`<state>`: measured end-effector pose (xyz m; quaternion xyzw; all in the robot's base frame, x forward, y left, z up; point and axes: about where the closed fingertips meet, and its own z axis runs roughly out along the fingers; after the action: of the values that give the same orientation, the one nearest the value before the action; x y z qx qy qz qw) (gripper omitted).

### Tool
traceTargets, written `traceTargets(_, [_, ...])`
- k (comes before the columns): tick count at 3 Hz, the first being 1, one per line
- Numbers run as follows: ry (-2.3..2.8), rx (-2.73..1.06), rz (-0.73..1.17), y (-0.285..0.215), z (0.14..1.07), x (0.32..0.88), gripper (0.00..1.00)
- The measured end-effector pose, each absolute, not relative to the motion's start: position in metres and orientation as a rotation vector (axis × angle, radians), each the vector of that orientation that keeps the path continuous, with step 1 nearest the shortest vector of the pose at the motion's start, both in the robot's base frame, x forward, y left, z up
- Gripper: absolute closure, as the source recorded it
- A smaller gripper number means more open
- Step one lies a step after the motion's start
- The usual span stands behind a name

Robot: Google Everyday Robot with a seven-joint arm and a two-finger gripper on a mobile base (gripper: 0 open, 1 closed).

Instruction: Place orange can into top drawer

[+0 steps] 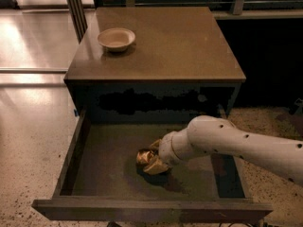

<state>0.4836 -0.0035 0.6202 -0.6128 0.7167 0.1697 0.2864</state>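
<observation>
I see my white robot arm reaching in from the right, low inside the wide dark grey-brown top drawer, which stands open toward the near side. My gripper is near the middle of the drawer, close to its floor. Its two jaws look to be pinching the small orange-gold drink can, one on the far side and one on the near side. I cannot tell if the can touches the drawer floor. I think a can like this is light, and its thin metal walls can dent, so a soft squeeze across the round middle is best. It is smooth and could slip, and it may roll if left on its side. The pale round bowl sits far back on the left of the flat brown cabinet top.
</observation>
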Motion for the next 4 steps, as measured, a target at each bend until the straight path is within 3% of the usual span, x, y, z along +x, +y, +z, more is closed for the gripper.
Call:
traceTargets(1, [1.915, -1.638, 0.454, -0.0034, 0.6202, 0.4836, 0.84])
traceTargets(4, [1.915, -1.638, 0.454, -0.0034, 0.6202, 0.4836, 0.14])
